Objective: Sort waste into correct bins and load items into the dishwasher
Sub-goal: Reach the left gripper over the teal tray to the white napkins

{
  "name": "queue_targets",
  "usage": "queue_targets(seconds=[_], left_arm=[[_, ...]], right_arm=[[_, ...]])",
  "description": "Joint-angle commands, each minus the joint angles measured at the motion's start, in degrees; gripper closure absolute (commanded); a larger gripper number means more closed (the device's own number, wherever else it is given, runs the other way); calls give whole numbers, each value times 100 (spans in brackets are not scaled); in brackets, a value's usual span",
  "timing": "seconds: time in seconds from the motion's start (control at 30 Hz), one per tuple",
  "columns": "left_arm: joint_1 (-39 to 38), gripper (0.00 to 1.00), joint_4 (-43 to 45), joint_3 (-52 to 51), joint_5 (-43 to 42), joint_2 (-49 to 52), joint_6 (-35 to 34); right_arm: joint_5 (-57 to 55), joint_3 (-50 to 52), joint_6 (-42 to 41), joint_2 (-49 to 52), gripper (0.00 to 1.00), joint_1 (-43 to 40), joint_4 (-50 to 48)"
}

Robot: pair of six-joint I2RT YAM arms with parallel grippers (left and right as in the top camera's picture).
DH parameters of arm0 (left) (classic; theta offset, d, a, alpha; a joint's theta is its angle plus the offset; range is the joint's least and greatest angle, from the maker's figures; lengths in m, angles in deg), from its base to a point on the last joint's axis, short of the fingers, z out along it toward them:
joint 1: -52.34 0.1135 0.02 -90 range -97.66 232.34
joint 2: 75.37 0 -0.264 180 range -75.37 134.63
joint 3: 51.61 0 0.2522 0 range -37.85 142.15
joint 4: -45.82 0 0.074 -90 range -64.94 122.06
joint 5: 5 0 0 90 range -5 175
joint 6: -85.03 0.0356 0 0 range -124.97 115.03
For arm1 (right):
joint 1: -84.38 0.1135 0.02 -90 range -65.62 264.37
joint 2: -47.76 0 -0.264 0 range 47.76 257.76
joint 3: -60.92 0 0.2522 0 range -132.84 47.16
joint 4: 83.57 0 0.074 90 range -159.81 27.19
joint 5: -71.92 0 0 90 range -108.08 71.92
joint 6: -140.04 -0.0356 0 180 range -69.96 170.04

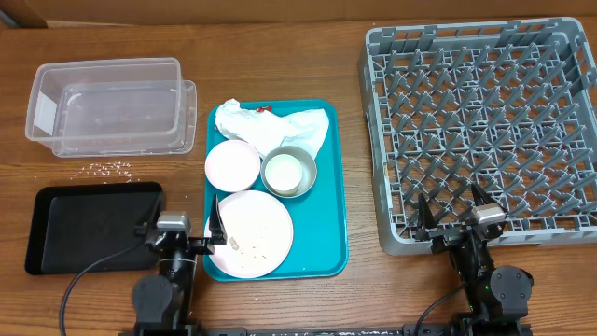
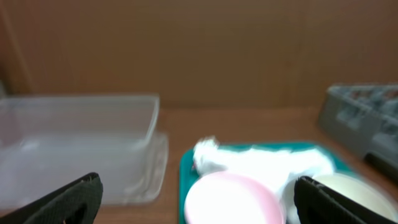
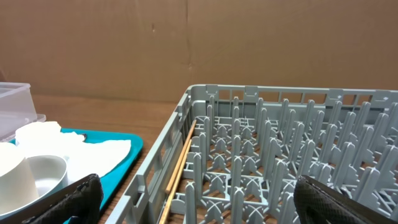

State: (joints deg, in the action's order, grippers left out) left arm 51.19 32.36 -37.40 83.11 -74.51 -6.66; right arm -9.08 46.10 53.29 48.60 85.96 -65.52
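On the teal tray [image 1: 331, 210] lie crumpled white napkins [image 1: 275, 126] with a small red scrap [image 1: 264, 109], a small pink bowl [image 1: 232, 164], a metal bowl [image 1: 289, 173] with a white cup inside, and a large pink plate [image 1: 250, 233] with crumbs. Loose rice crumbs [image 1: 110, 169] lie on the table. The clear tub [image 1: 107, 105] and black tray [image 1: 93, 224] are at the left, the grey dish rack [image 1: 485, 121] at the right. My left gripper [image 1: 183, 227] is open and empty at the plate's left edge. My right gripper [image 1: 454, 213] is open and empty over the rack's front edge.
The left wrist view is blurred; it shows the tub [image 2: 74, 143], the pink bowl [image 2: 230, 199] and napkins [image 2: 261, 162]. The right wrist view shows the rack's pegs [image 3: 280, 162] and the tray's corner [image 3: 127, 158]. A brown wall stands behind the table.
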Motion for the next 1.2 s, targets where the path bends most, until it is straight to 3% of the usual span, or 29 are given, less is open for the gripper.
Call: queue_targets(seconds=[0.0,0.23,0.33,0.37,0.57,0.77,0.87,1.03,1.17], left_arm=[[-37,0,798,-17,-1134,-61,-205],[-37,0,2610,11,-1338,-61,109],[-37,0,2667,426,-1250,11,640],[-37,0,2339,828,-1147,223,898],[-37,0,852,2811,-870,2026,903],[-37,0,-2039,5753,-960,4870,1539],[-39,0,-3285,7093,-1366,6135,1519],[-39,0,-4271,8446,-2586,7460,1449],[-39,0,-5252,9427,-2229,8288,1279]], right_arm=[[-33,59,22,-68,0,7,-31],[-33,59,22,-68,0,7,-31],[-33,59,20,-68,0,7,-31],[-35,59,20,-68,0,7,-31],[-33,59,22,-68,0,7,-31],[-33,59,22,-68,0,7,-31],[-33,59,22,-68,0,7,-31],[-33,59,22,-68,1,7,-31],[-33,59,22,-68,0,7,-31]])
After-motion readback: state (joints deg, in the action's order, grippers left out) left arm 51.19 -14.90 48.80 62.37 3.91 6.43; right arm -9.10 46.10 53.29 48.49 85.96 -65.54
